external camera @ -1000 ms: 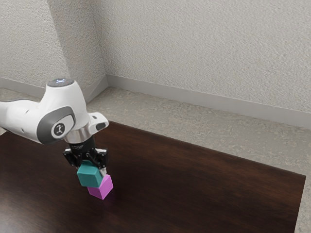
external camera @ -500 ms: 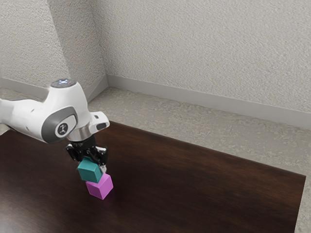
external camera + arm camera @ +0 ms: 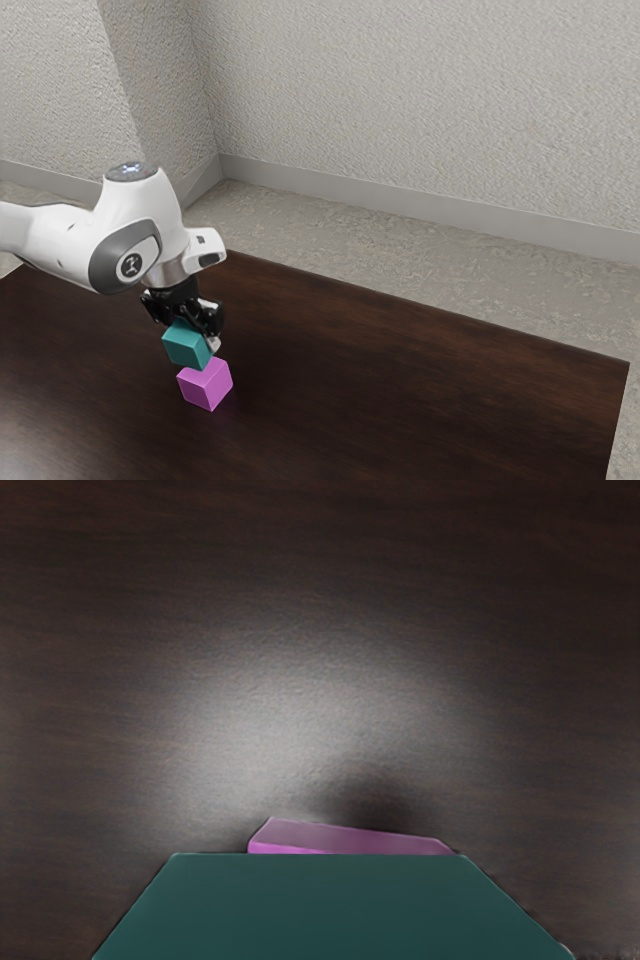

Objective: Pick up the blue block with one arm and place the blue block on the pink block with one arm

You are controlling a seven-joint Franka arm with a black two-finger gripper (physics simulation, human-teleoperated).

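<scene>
A teal-blue block [image 3: 185, 346] hangs in my black gripper [image 3: 187, 331], whose fingers are shut on its two sides. Just below it, a pink block [image 3: 205, 385] rests on the dark wooden table [image 3: 400, 400]. The teal block sits above the pink one, shifted slightly toward the exterior view's left, with a small gap between them. In the wrist view the teal block [image 3: 330, 908] lies right under my hand and covers most of the pink block [image 3: 345, 840], of which a thin strip shows beyond it.
The dark table stretches toward the exterior view's right, its far edge running along a speckled floor [image 3: 450, 260]. A textured wall [image 3: 420, 100] with a grey baseboard stands behind.
My hand has risen a little and shifted slightly toward the exterior view's right, carrying the teal block from beside the pink block's top to above it.
</scene>
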